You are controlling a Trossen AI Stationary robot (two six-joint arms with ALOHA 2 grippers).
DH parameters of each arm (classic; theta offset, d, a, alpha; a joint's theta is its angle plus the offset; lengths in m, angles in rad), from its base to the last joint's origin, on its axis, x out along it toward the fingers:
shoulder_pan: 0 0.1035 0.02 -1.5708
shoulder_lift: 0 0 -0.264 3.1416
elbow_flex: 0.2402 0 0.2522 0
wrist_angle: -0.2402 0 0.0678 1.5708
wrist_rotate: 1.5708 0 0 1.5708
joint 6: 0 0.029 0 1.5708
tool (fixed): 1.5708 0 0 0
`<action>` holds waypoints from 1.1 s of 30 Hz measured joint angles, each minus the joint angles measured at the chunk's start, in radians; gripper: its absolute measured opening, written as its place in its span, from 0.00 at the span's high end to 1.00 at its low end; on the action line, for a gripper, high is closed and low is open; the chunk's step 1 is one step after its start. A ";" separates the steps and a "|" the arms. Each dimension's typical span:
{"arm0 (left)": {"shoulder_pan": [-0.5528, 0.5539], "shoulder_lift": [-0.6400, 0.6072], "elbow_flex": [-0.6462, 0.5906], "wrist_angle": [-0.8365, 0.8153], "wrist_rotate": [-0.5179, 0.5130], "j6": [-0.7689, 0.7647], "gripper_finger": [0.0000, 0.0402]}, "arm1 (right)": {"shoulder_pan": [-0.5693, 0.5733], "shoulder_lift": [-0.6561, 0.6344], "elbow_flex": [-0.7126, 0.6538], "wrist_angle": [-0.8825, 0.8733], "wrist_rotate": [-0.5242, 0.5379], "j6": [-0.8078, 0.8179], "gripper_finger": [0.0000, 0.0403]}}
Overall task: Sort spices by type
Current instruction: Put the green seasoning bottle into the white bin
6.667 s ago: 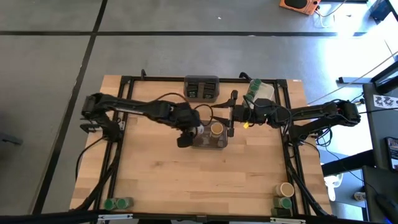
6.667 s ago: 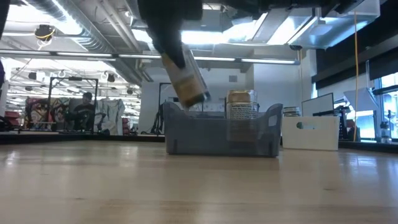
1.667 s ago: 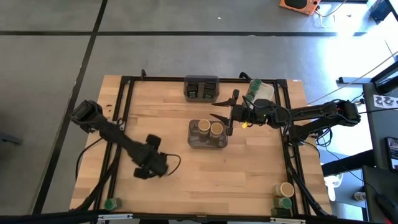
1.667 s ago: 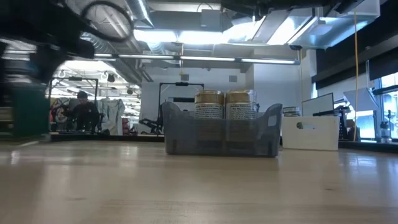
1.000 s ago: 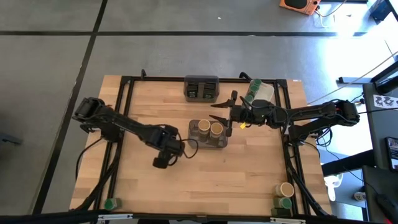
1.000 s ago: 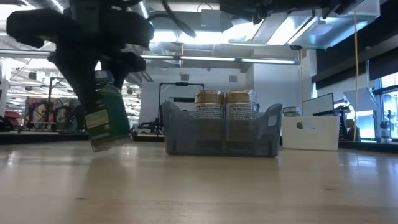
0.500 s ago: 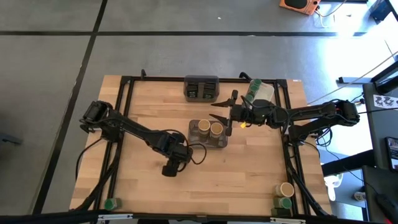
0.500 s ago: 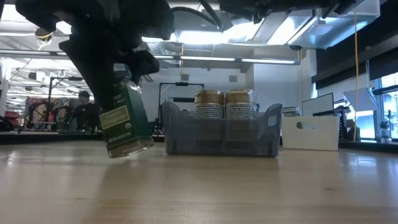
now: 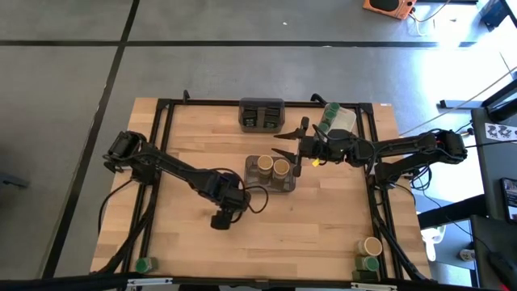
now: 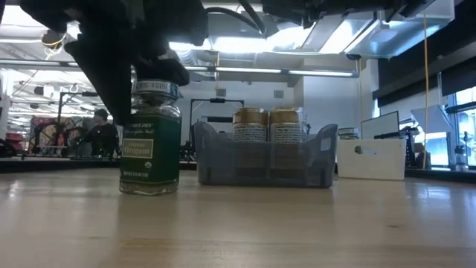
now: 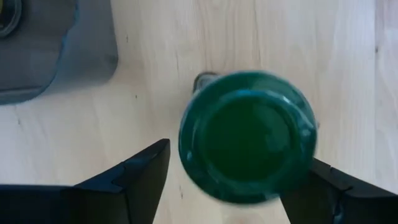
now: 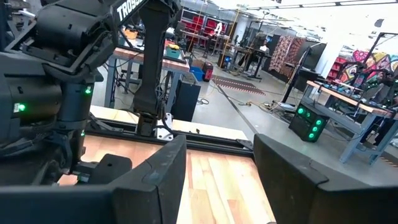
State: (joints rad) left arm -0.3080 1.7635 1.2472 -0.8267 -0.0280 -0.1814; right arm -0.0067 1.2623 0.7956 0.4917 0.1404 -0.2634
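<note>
The green-lidded oregano jar (image 10: 149,145) stands upright on the wooden table (image 9: 323,234), at the left of the low view and a little left of the grey bin (image 10: 264,155); in the high view this place is just below and left of the picture's centre, under the left gripper (image 9: 221,220). In the left wrist view the round green lid (image 11: 247,137) fills the middle, and the two dark fingers (image 11: 134,174) show on both sides of it with some wood visible between finger and lid, so the jaws seem to be apart and not pressing the jar. The grey bin holds two tan-lidded jars (image 9: 273,167) side by side. At the top of the high view sits a bin with dark tins (image 9: 262,115), and a white tray (image 9: 342,118) with a green jar is to its right. More jars wait at the lower left corner (image 9: 144,264) and the lower right corner (image 9: 370,252). The right gripper (image 9: 287,150) hangs above the table just right of the grey bin, with its fingers part open. I judge that the step in hand is the moving of one green jar, now set down in the middle. This spot is no group of green jars, but the next move probably calls for reaching into the grey bin toward the tan-lidded jars with the right arm.
</note>
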 joint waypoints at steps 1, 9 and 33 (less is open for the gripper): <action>-0.004 -0.005 0.004 -0.015 0.000 -0.001 0.33 | 0.000 0.000 0.000 0.000 0.000 0.000 0.54; -0.084 -0.134 -0.011 -0.111 -0.035 0.023 0.33 | 0.000 0.000 0.000 0.001 -0.084 0.007 0.54; -0.313 -0.976 -0.788 0.428 -0.485 -0.197 0.33 | 0.090 0.326 0.383 -0.217 -0.220 0.179 0.20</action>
State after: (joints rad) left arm -0.6215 0.7878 0.4595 -0.3989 -0.5127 -0.3784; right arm 0.0837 1.5887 1.1783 0.2746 -0.0794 -0.0843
